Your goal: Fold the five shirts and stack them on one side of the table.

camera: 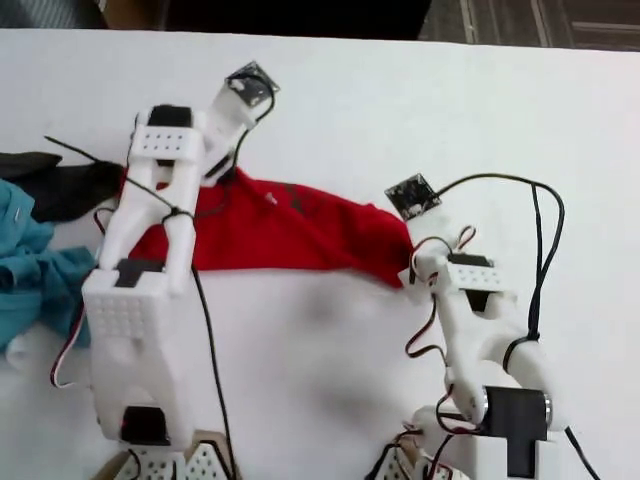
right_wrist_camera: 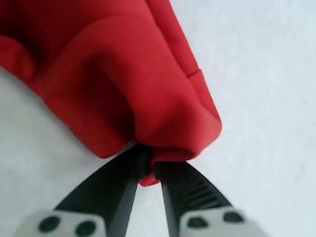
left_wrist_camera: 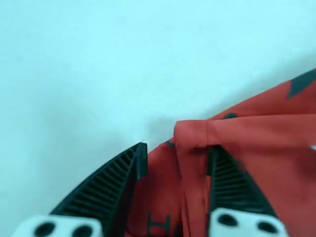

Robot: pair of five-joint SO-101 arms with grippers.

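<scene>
A red shirt (camera: 280,230) lies as a long band across the middle of the white table (camera: 400,110). My left gripper (camera: 222,174) is at its left end. In the left wrist view my left gripper (left_wrist_camera: 178,158) is open, its black fingers (left_wrist_camera: 139,163) standing apart with a folded edge of the red shirt (left_wrist_camera: 256,143) between them. My right gripper (camera: 408,272) is at the right end. In the right wrist view my right gripper (right_wrist_camera: 148,165) is shut on a bunched corner of the red shirt (right_wrist_camera: 123,84), which lifts slightly off the table.
A crumpled teal shirt (camera: 30,270) lies at the left edge, with a dark shirt (camera: 60,187) just behind it. Black cables (camera: 540,250) trail from both arms. Bare table stretches behind the red shirt and to its right.
</scene>
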